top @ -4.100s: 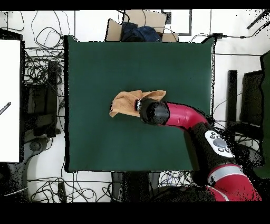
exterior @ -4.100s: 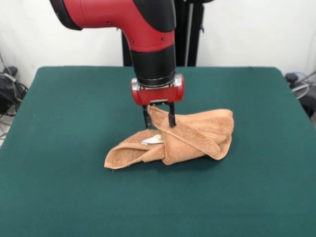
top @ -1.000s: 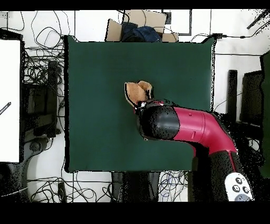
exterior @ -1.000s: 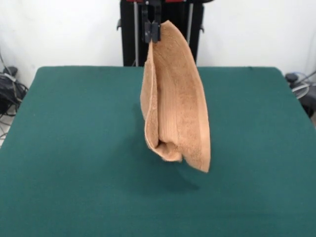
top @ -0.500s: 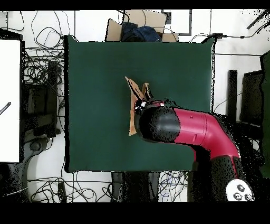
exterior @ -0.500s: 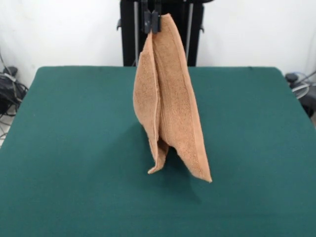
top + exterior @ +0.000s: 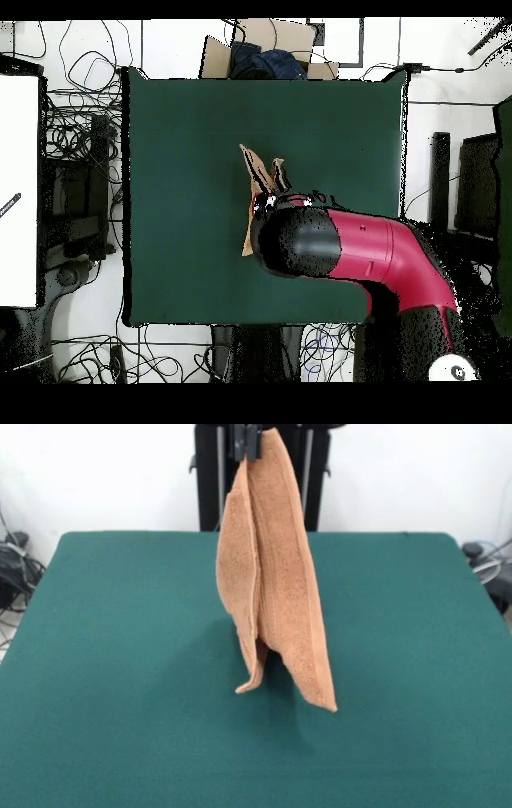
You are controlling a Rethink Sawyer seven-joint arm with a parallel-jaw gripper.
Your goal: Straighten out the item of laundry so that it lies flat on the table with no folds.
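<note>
The light orange-tan towel [image 7: 276, 584] hangs in long vertical folds from my gripper [image 7: 246, 442], which is shut on its top corner at the top edge of the front view. The towel's lower tips hang just above the dark green table [image 7: 120, 664], near its middle. In the overhead view only a narrow strip of the towel [image 7: 256, 185] shows beside the red and black arm [image 7: 340, 245], which hides the gripper. The table [image 7: 180, 130] fills the middle of that view.
The black pedestal [image 7: 212, 480] stands behind the table's far edge. Cables [image 7: 75, 130] lie on the floor round the table. A cardboard box [image 7: 265, 50] sits past one table edge and a white board [image 7: 18, 190] stands at the left.
The gripper has risen with the towel. The bunched lower end has dropped open into two hanging points, now lifted slightly off the table.
</note>
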